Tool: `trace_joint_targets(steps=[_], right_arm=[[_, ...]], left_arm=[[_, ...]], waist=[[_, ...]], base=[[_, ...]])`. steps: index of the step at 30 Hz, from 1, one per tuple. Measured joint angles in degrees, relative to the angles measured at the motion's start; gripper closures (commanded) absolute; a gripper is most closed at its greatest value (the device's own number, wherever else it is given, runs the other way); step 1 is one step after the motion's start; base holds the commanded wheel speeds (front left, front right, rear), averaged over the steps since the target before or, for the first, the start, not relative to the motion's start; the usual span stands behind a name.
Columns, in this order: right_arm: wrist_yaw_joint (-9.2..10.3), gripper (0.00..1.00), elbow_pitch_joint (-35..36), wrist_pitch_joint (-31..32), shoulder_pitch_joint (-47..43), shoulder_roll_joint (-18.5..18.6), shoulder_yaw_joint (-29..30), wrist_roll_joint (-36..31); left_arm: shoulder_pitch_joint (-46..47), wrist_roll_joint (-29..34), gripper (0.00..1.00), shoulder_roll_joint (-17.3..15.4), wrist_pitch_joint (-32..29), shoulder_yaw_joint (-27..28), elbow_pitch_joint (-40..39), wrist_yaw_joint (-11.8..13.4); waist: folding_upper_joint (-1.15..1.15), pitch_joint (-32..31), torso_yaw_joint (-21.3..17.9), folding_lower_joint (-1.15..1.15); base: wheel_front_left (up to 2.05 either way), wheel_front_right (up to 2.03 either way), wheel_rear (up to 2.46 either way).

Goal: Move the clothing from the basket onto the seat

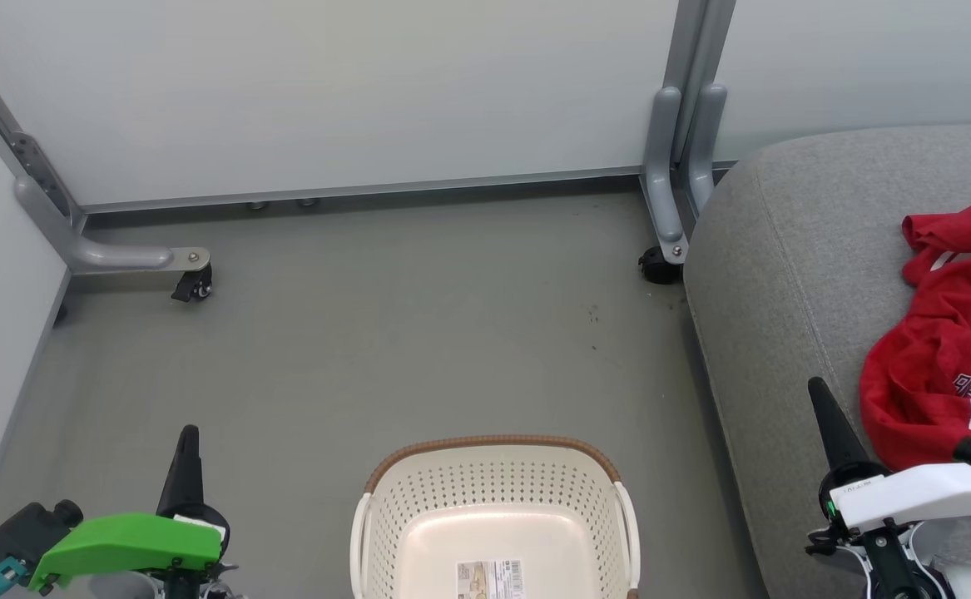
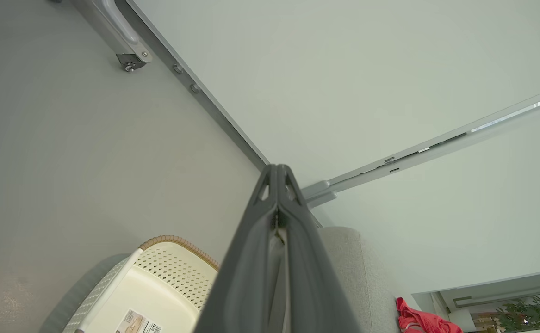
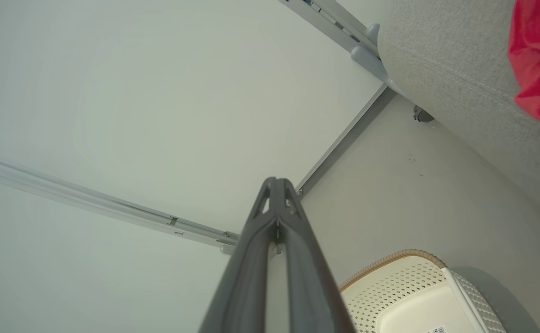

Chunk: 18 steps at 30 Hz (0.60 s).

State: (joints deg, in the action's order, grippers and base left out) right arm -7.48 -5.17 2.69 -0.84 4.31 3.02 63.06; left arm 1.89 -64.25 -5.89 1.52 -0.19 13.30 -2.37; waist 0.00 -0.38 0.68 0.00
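Lying on seat [image 1: 785, 274], clothing [image 1: 934, 366], open floor [image 1: 410, 333] beside basket [image 1: 493, 491]

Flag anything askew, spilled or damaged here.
Nothing stands out. The clothing lies crumpled on the seat; the basket stands upright on the floor, where a few dark specks show.

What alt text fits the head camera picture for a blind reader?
Red clothing lies on the grey seat at right. The cream basket stands on the floor, bottom centre, between the shut left gripper and right gripper.
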Motion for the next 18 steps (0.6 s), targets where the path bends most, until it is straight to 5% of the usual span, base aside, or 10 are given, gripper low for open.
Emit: trace_joint_targets(steps=[18], right_arm=[[0.01, 1.00, -2.89, 0.58, 2.24, 0.04, 0.31, 10.22]], left_arm=[[1.21, -9.03, 1.00, 1.13, -2.74, 2.16, 0.18, -1.64]], waist=[[0.00, 0.16, -0.19, 0.00]], base=[[0.00, 0.00, 0.00]])
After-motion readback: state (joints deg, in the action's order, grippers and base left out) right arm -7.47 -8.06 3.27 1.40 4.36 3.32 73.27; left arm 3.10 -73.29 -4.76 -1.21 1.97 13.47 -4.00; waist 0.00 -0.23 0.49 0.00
